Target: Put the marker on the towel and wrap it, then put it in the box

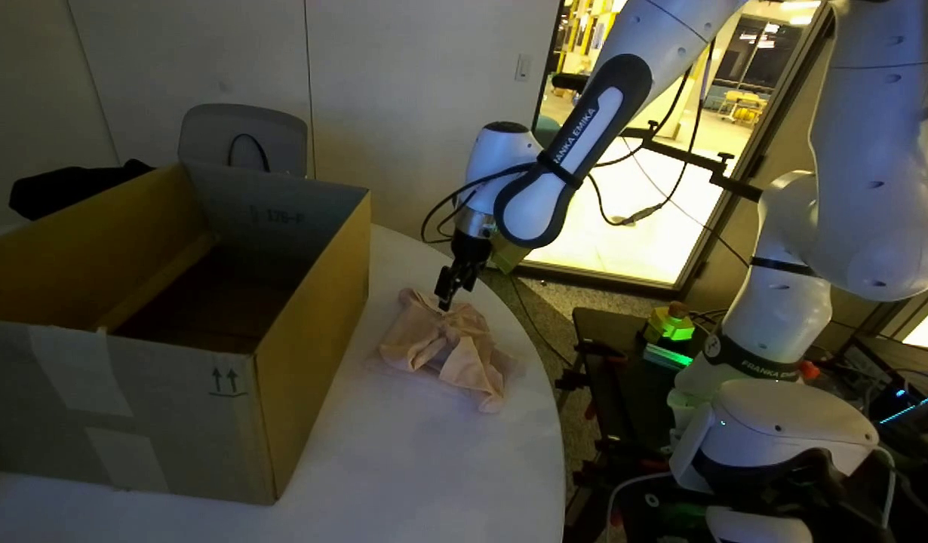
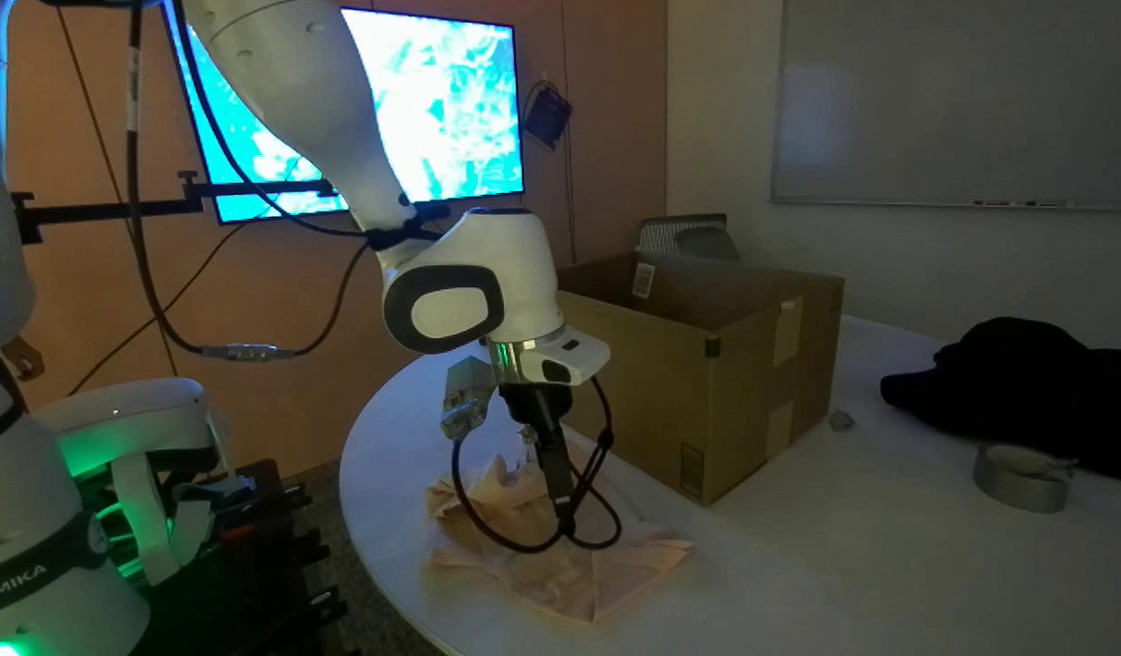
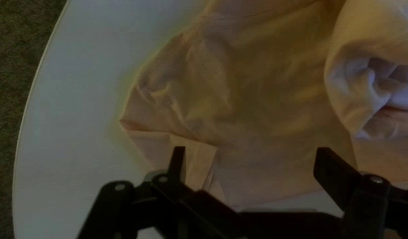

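Hanging low over the pinkish towel [image 1: 468, 354], the hand [image 3: 252, 151] has its fingers spread wide and grips nothing; I cannot tell whether the tips touch it. The marker is out of sight, perhaps under the folds, so I judge its placing likely done but unproven. The towel lies bunched on the surface [image 1: 434, 467] just beside the box [image 1: 177, 422], a flap turned over, which suggests wrapping begun but unfinished; lifting it into the box is left. The white surface, curved at its edge, also carries a grey roll of tape [image 2: 1016, 489] near a dark cloth [image 2: 1034, 392]. The dim room has a chair [image 1: 207, 136], a whiteboard [image 2: 961, 100] and a bright screen [image 2: 456, 105].
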Controlling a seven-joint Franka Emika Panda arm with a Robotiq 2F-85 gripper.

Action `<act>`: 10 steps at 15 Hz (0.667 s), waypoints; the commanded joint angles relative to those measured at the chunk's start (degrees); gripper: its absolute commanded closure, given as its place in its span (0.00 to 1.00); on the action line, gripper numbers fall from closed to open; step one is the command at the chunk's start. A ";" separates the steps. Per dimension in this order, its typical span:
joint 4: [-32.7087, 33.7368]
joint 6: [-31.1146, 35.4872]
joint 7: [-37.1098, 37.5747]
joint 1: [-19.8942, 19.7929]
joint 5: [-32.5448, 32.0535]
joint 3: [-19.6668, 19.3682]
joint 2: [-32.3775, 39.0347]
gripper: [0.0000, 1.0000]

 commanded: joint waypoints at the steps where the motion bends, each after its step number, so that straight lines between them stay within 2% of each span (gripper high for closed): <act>1: 3.66 -0.79 -5.08 -3.60 0.22 0.87 3.48 0.00; 6: 9.02 -0.66 -13.29 -10.78 2.65 4.74 11.26 0.00; 10: 13.94 0.02 -17.01 -16.05 3.11 7.07 18.11 0.00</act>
